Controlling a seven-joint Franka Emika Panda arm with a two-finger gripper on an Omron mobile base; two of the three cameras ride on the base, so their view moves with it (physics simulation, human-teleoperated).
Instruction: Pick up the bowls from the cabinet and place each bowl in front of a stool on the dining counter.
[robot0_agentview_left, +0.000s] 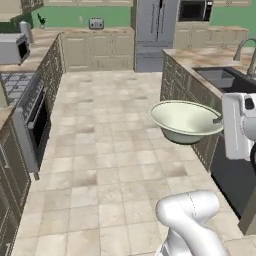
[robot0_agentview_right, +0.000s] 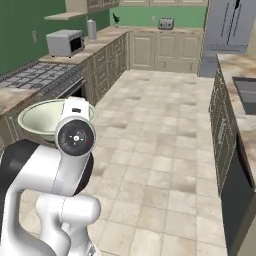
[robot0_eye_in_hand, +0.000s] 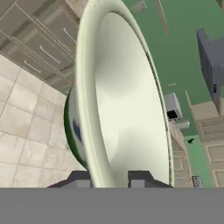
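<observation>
My gripper (robot0_agentview_left: 218, 120) is shut on the rim of a round bowl (robot0_agentview_left: 184, 120), cream-white inside and grey-green outside. I hold the bowl in the air over the tiled floor, just left of the dining counter (robot0_agentview_left: 200, 57). In the hand view both fingertips (robot0_eye_in_hand: 80, 180) pinch the rim of the bowl (robot0_eye_in_hand: 127, 100), one inside and one outside. In the right base view the bowl (robot0_agentview_right: 40, 118) sits behind my hand. The cabinet's beige lower shelf (robot0_agentview_right: 64, 15) shows high on the green wall. The stool is out of view.
The dining counter holds a dark sink (robot0_agentview_left: 220, 78) and a curved tap (robot0_agentview_left: 244, 50). A wall counter with stove (robot0_agentview_right: 35, 75), microwave (robot0_agentview_right: 64, 42) and toaster (robot0_agentview_left: 96, 23) runs along the left. A fridge (robot0_agentview_left: 156, 30) stands at the far end. Open tiled floor (robot0_agentview_right: 155, 140) lies between.
</observation>
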